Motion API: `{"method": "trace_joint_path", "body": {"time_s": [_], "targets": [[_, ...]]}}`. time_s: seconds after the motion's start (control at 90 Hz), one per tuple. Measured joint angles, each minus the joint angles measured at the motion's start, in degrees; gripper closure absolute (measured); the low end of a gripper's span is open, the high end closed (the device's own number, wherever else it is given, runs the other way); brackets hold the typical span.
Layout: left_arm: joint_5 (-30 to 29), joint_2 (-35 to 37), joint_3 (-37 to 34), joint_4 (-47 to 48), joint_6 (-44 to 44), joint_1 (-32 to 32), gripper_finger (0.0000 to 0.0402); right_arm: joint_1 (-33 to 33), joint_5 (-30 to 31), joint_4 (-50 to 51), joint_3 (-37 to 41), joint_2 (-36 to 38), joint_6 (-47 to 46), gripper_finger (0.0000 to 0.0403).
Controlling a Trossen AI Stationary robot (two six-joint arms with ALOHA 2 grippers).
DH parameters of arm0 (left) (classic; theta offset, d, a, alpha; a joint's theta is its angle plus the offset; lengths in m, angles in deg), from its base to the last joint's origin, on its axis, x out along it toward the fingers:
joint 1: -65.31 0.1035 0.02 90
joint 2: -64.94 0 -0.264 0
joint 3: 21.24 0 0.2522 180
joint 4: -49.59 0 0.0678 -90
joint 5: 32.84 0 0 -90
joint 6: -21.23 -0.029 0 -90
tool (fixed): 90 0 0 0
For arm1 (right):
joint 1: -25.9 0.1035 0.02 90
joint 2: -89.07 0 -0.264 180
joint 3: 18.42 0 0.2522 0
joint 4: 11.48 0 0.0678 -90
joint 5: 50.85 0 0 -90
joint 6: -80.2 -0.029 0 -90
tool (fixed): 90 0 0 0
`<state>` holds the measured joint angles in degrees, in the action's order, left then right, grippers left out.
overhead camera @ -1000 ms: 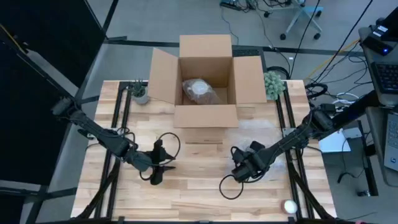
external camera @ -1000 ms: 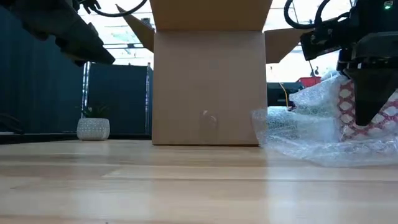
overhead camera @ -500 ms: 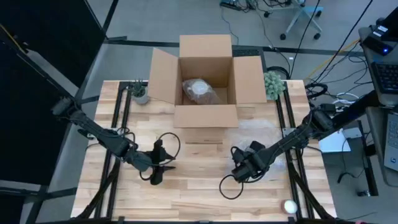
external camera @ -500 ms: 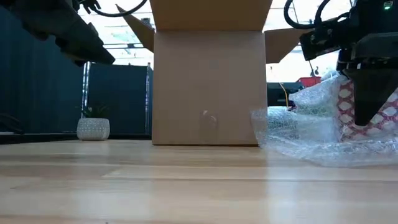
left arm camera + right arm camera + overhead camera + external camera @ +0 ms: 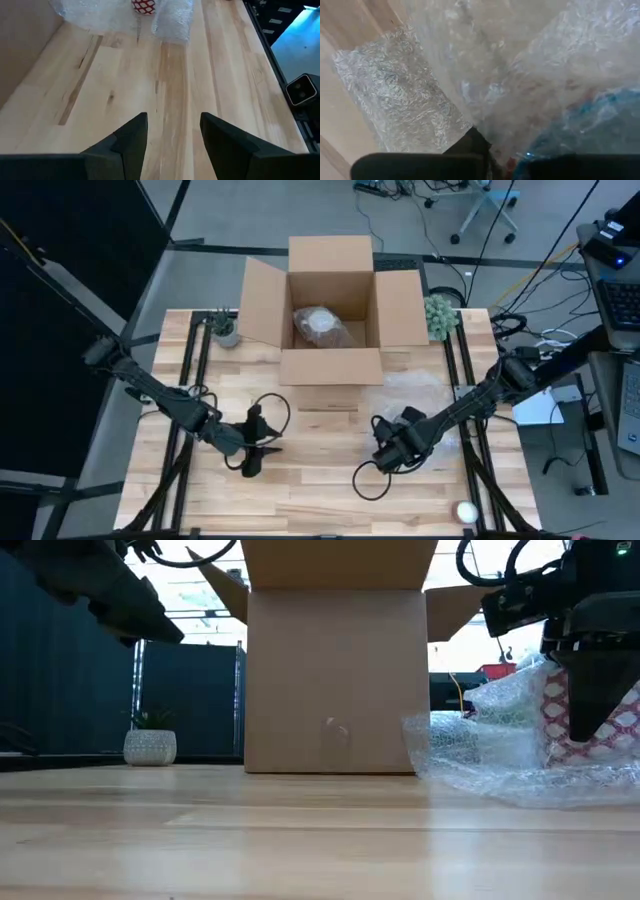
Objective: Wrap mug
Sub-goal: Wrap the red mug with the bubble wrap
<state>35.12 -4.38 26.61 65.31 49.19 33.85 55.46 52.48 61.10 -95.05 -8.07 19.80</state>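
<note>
We find the right claw [image 5: 590, 690] already down on the mug [image 5: 590, 725], which stands upright directly under it inside the bubble wrap [image 5: 490, 750], its fingers seemingly pinching wrap against the red-patterned wall. The left claw [image 5: 172, 140] hangs well apart with its fingers parted and empty, the mug straight ahead of it across bare worktop [image 5: 310, 470]. Against the earlier frames, only the wrap's edge has crept slightly toward the cardboard box [image 5: 335, 670].
</note>
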Motion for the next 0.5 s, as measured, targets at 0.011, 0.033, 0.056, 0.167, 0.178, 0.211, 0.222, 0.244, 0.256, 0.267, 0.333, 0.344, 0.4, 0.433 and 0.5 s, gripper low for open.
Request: {"method": "trace_joint_path", "body": {"time_s": [0.011,0.033,0.056,0.167,0.178,0.211,0.222,0.244,0.256,0.267,0.333,0.344,0.4,0.433,0.5], "targets": [[0.01,0.00,0.00,0.01,0.00,0.00,0.0230,0.00,-0.01,-0.04,0.00,0.00,0.00,0.0376],[0.02,0.00,0.00,0.00,0.00,0.00,0.0230,0.00,-0.06,-0.14,0.00,0.00,0.00,0.0377],[0.02,0.00,0.00,0.00,0.00,0.00,0.0230,0.00,-0.11,-0.24,0.00,0.00,0.00,0.0379],[0.07,0.00,0.00,0.00,0.00,0.00,0.0230,0.02,-0.25,-1.21,0.00,0.00,0.02,0.0388],[0.07,0.00,0.00,0.00,0.00,0.00,0.0230,0.01,-0.25,-1.37,0.00,0.00,0.02,0.0388],[0.11,0.00,0.00,0.00,0.06,0.00,0.0230,0.00,-0.20,-1.90,0.00,0.02,0.02,0.0390],[0.11,0.00,0.00,0.00,0.08,0.00,0.0230,0.00,-0.17,-2.06,0.00,0.02,0.02,0.0390],[0.11,0.00,0.00,0.00,0.09,0.00,0.0230,0.00,-0.10,-2.34,0.00,0.03,0.02,0.0391],[0.12,0.00,0.00,0.00,0.09,0.00,0.0230,0.00,-0.06,-2.48,0.00,0.04,0.02,0.0391],[0.13,0.00,0.00,0.00,0.09,0.00,0.0230,0.00,-0.03,-2.61,0.00,0.04,0.03,0.0391],[0.13,0.00,0.00,0.00,0.13,0.00,0.0230,0.00,-0.02,-3.36,0.00,0.04,0.04,0.0392],[0.14,0.00,0.00,0.00,0.13,0.00,0.0230,0.00,-0.03,-3.46,0.00,0.05,0.04,0.0392],[0.19,0.00,0.00,0.00,0.15,0.00,0.0230,0.00,-0.43,-3.88,0.00,0.07,-0.11,0.0392],[0.24,0.00,0.00,0.00,0.15,0.00,0.0230,0.00,-0.76,-4.13,-0.02,0.07,-0.18,0.0392],[0.44,0.00,0.00,0.00,0.17,0.00,0.0230,-0.02,-1.19,-4.76,-0.04,0.13,-0.50,0.0393]]}}
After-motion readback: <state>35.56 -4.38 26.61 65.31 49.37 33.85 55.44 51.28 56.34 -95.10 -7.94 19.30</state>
